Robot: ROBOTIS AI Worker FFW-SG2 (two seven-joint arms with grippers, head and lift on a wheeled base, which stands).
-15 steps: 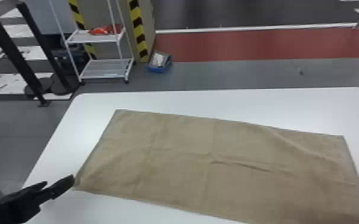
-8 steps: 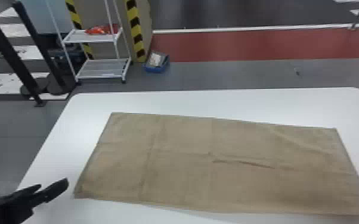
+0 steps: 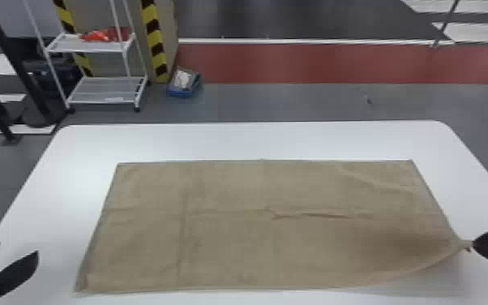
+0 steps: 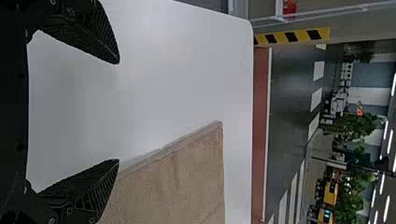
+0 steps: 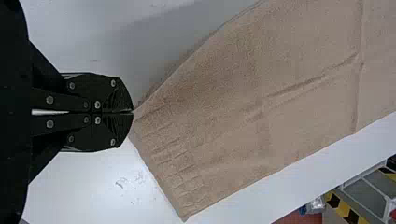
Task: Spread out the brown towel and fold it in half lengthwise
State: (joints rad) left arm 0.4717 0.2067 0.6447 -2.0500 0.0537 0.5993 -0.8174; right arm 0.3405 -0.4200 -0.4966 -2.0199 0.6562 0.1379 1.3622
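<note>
Since we start with surroundings: past the far edge of the white table [image 3: 255, 142], toward its far left corner, we log a white shelf rack [image 3: 89, 46] with a red item [image 3: 97, 35] on the upper shelf, a black-and-yellow striped post [image 3: 154, 44] beside it and a blue bin [image 3: 181, 93] on the floor. Behind those, a red floor strip [image 3: 316, 63] runs off to the right. On the table we have the brown towel [image 3: 231, 243], spread wide, a short crease near its middle.

From the left wrist view we get extras: green plants [image 4: 356, 186] and a yellow machine [image 4: 330, 192] out in the room. The right wrist view gives us a checked woven band [image 5: 180, 170] near the towel's right end, plus shadow under the raised near edge.

Grippers: right gripper [image 3: 473, 244], over the table's right side, is clenched on the towel's near right corner; the tips meet right at the cloth, and the edge rises to them. Left gripper [image 3: 18, 248], near the table's left edge, is released, fingers spread, empty. We place the towel just to its right, near left corner closest, apart from it in the head view.
</note>
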